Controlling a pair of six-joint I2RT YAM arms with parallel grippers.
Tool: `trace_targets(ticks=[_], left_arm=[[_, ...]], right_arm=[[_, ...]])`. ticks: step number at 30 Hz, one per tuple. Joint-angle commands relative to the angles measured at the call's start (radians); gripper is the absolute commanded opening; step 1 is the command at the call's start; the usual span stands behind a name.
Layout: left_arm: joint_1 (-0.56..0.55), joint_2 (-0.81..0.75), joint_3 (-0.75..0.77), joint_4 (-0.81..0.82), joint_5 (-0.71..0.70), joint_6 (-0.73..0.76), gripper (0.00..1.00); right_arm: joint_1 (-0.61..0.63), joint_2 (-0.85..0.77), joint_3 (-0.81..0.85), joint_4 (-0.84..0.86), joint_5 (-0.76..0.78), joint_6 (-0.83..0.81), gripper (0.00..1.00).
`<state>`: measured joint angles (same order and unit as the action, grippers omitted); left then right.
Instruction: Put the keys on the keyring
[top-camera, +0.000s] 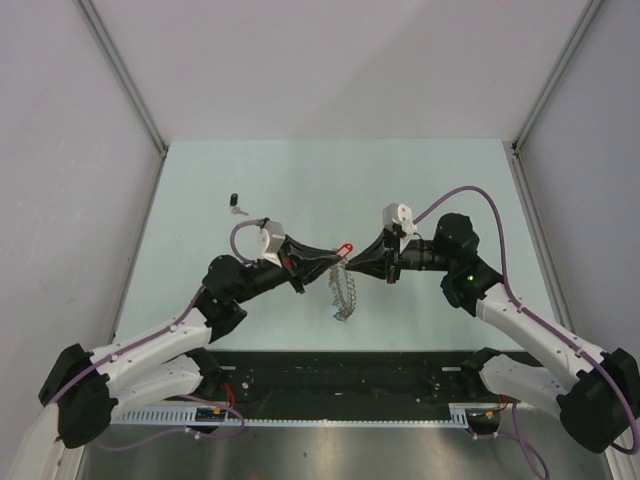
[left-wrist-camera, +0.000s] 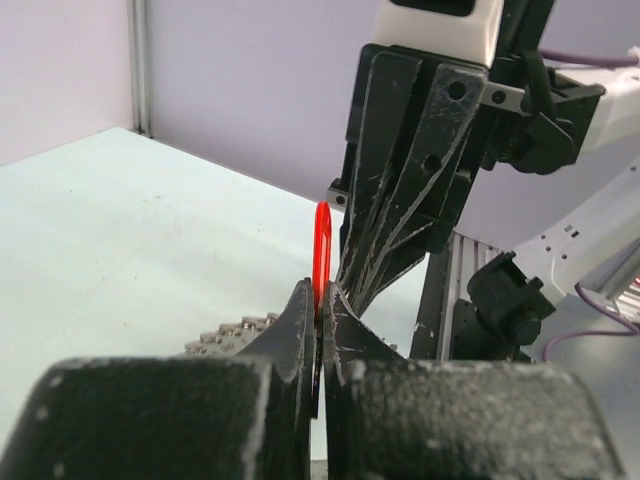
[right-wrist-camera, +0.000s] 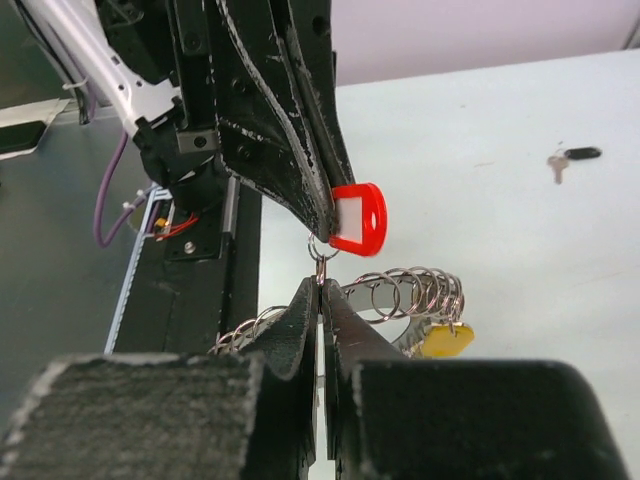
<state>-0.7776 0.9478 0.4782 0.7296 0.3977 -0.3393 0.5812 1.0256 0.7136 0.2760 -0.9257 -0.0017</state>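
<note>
The pale green table (top-camera: 420, 180) is closed in by white walls (top-camera: 330, 70) at the back and both sides, and a dark strip with the arm bases runs along its near edge. Both pincers meet in the air over the middle of the table, well apart from every wall, with bare surface to the rear and to either side

The left pincer (top-camera: 335, 259) is clamped on the red key (right-wrist-camera: 358, 218) tag, gripping its flat red plastic at one end. The right pincer (top-camera: 353, 263) has its fingers pressed together on a thin silver loop (right-wrist-camera: 320, 252) just under that tag. The keyring (right-wrist-camera: 405, 292) hangs below and between them, a coil of silver wire loops with a yellow tag at one end

Count: two pincers, one keyring, one red tag, one yellow tag (right-wrist-camera: 446, 340), and one black-headed key (top-camera: 236, 205) lying alone on the table to the far left
</note>
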Motion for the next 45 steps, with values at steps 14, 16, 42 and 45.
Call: trace_targets(ticks=[14, 16, 42, 45], left_arm=[[-0.003, -0.006, -0.049, 0.083, -0.158, -0.161, 0.00], [-0.009, 0.022, -0.047, 0.105, -0.160, -0.176, 0.00], [-0.037, 0.012, 0.134, -0.145, -0.060, 0.078, 0.01], [-0.037, 0.016, 0.151, -0.160, -0.025, 0.100, 0.00]], right_arm=[[0.032, -0.151, -0.108, 0.396, 0.215, 0.169, 0.00], [0.060, -0.147, -0.128, 0.458, 0.252, 0.183, 0.00], [0.094, -0.148, -0.131, 0.192, 0.304, 0.114, 0.30], [0.092, -0.145, -0.111, 0.122, 0.314, 0.085, 0.36]])
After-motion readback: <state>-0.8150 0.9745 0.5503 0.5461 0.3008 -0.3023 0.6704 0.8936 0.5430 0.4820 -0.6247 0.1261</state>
